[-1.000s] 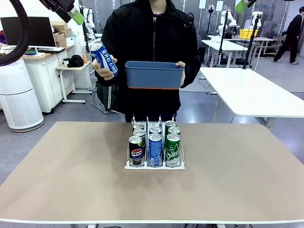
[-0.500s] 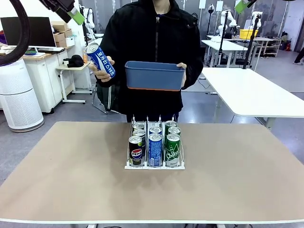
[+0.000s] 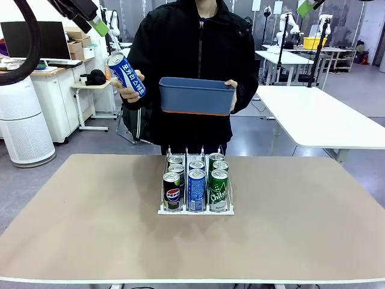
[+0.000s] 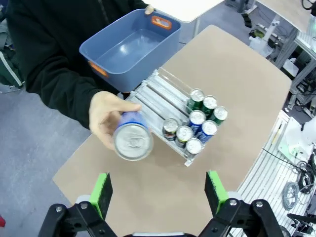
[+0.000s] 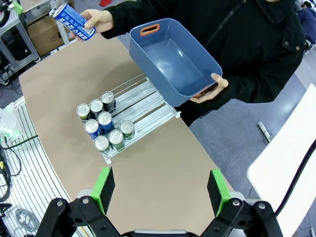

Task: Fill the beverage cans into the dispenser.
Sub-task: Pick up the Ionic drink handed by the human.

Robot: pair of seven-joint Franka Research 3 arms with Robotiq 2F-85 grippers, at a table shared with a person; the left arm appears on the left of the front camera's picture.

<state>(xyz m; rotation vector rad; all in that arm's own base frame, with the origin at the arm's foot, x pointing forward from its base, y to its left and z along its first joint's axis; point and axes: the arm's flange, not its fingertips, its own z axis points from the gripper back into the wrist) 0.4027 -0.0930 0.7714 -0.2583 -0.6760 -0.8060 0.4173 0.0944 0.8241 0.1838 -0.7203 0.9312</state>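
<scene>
1. A blue bin [image 3: 195, 95] is hanging above the far edge of the brown table [image 3: 90, 223], its inside showing bare.
2. A white air purifier [image 3: 23, 120] is standing on the floor at left.
3. A white table [image 3: 319, 117] is sitting at right.

In the front view the person's head is cut off by the top edge, and the rear cans [image 3: 197, 163] in the rack [image 3: 195, 210] hide behind the front row, their labels unreadable. The blue bin [image 3: 195, 96] covers the person's belly. From the left wrist, a hand [image 4: 106, 118] hides part of the raised can [image 4: 132, 139].
</scene>
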